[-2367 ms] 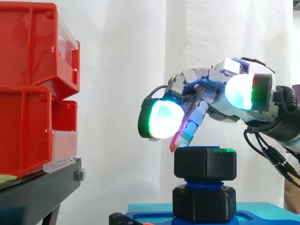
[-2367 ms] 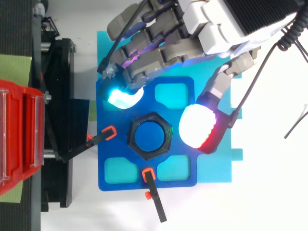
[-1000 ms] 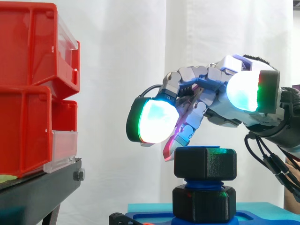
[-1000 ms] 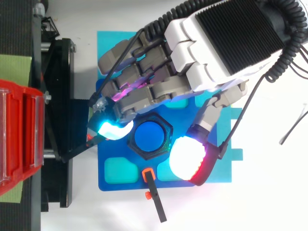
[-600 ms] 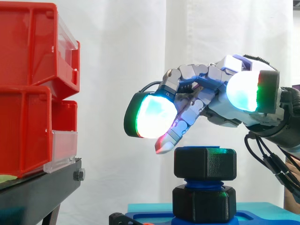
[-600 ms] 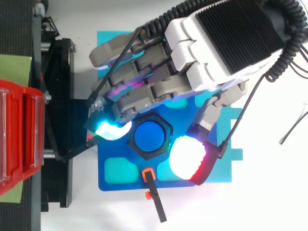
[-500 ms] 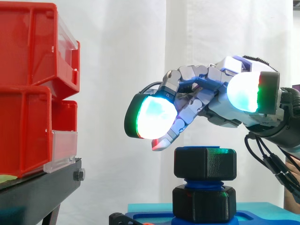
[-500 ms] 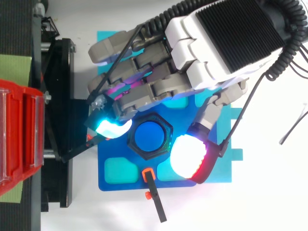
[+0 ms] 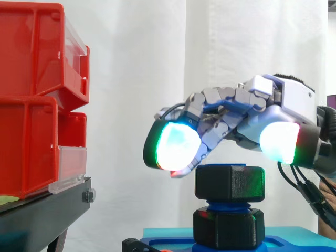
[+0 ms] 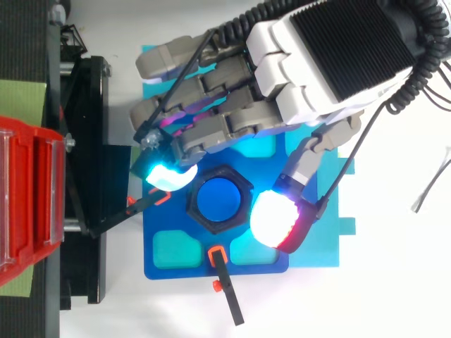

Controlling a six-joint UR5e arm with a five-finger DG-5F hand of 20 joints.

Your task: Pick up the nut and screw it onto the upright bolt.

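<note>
While the nut point(image 9: 229, 182) sits atop the bolt point(image 10: 219, 199), the hand point(image 9: 251, 111) hovers just above, fingers loosely spread, grasping nothing.

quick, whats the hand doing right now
Hand: open, fingers loosely spread over the nut on the bolt, holding nothing.

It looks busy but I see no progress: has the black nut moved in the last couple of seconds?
No. In the top view the nut sits in the same spot on the blue plate, corners pointing the same way.
</note>
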